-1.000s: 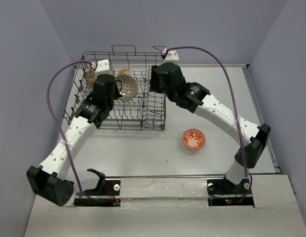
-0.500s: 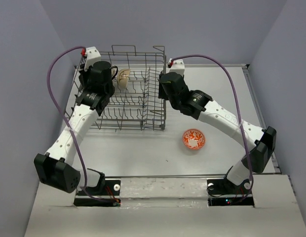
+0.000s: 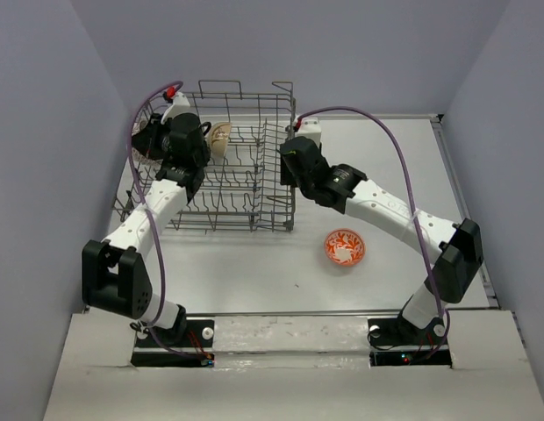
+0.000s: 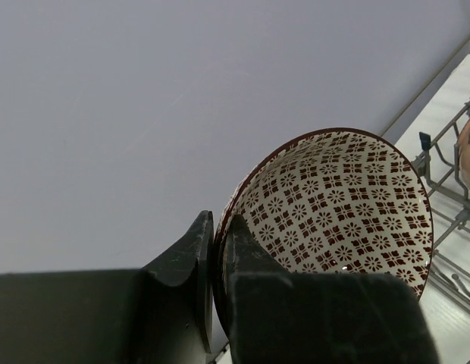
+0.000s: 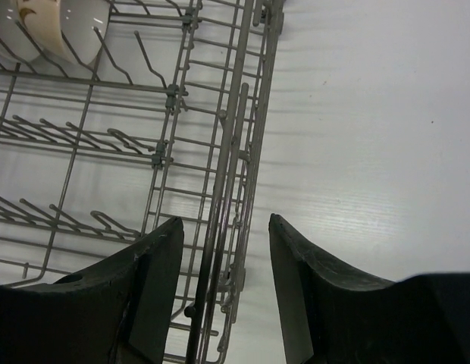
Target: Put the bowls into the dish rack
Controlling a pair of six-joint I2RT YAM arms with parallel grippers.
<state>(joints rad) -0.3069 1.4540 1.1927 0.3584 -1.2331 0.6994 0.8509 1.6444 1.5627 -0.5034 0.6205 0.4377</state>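
Bowls first: you have the patterned bowl [image 4: 341,205] pinched by its rim in the left gripper [image 4: 218,235], one finger inside and one outside. It is lifted at the far-left corner of the dish rack [image 3: 254,224]. From these views I can't tell whether it hangs over the tines or just outside the left wall.

Inside the rack, at the far end, a cream-inside bowl [image 3: 219,140] stands on edge between the tines. The right wrist view shows a white bowl [image 5: 79,26] right beside it. The orange-red bowl [image 3: 344,247] sits upright on the table [image 3: 254,272], to the right of the rack and nearer the arm bases, well apart from both grippers. That accounts for four bowls. A fifth, pinkish-brown one shows in the rack at the right edge of the left wrist view, and the left arm may be hiding something in the rack.

Your right gripper [image 5: 224,250] is about half open with nothing in it. Its fingers stand either side of the wires of the rack's right wall, about midway along that side.

By my reckoning you are roughly halfway: three bowls racked, one in hand and not yet set down, and one on the table not yet picked up. The patterned bowl needs to go down between free tines, and there are plenty of bare rows toward the near side. After that the orange-red bowl is left, and your right arm is the closer one to it.
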